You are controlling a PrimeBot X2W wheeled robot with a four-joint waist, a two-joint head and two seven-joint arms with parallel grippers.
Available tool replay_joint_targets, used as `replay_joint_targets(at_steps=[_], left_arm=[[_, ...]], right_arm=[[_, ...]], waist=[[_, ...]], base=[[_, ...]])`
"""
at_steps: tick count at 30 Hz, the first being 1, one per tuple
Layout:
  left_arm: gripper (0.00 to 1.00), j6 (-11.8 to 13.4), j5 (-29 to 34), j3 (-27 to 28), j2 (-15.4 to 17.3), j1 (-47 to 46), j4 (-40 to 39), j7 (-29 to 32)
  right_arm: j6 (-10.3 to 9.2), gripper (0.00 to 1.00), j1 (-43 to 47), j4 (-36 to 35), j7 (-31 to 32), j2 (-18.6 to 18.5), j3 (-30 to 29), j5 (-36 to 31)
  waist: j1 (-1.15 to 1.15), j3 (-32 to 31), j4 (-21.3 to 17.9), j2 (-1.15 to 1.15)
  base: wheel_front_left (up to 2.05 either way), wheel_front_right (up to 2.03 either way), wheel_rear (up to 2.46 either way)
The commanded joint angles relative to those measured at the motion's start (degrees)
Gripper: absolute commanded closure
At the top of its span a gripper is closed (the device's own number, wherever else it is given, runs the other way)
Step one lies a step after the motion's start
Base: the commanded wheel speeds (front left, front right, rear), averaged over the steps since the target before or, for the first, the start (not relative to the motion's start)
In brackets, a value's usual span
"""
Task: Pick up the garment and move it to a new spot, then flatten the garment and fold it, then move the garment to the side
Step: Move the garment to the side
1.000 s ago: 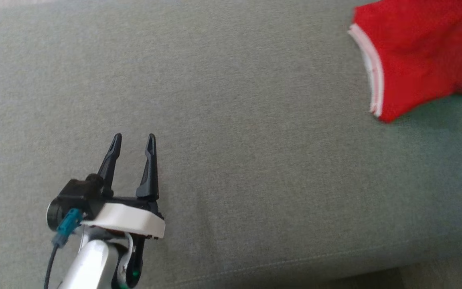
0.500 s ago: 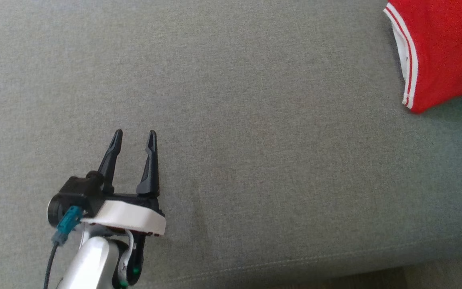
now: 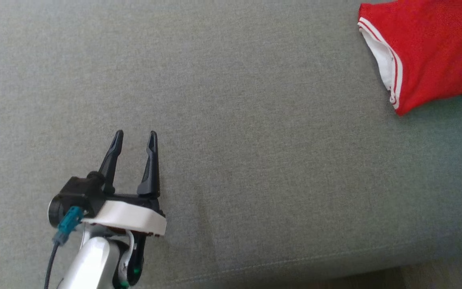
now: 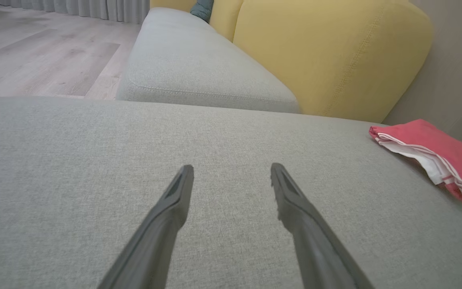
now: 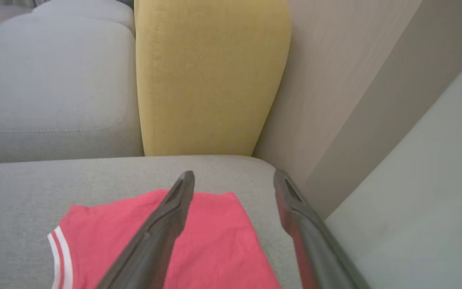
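Left claw (image 3: 135, 134) hangs low over the grey sofa seat (image 3: 255, 140), its two dark fingers spread apart with nothing between them, well apart from the garment (image 3: 431, 52). Right claw (image 5: 235, 174) is above the garment's edge with its fingers also wide apart and gripping nothing, one finger crossing over the red cloth and the other over the seat beside it. Folded, the red garment with white-striped trim lies flat at the right end of the seat, near the yellow back cushion (image 5: 211, 76) and the wall (image 5: 335, 80).
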Motion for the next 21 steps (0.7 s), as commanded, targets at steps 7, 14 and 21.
replay_joint_targets(at_steps=[7,14,21], left_arm=[[0.00,0.61,-2.03,3.64,-0.75,-1.38,-2.02,-0.63],[0.00,1.42,-3.68,6.13,-1.95,1.28,-2.29,-0.68],[0.00,3.04,-1.77,6.62,-1.49,4.96,-1.06,-0.70]], right_arm=[[-0.05,0.00,3.59,-5.95,-6.74,4.25,4.81,4.78],[-0.05,0.00,13.15,-13.49,-12.04,10.74,8.85,8.81],[-0.05,0.00,27.03,-23.43,-14.38,15.10,13.69,11.84]], waist=[[0.00,-4.65,0.44,0.00],[0.00,-10.13,1.46,0.00],[0.00,-14.25,3.28,0.00]], base=[[0.00,0.00,0.00],[0.00,0.00,0.00],[0.00,0.00,0.00]])
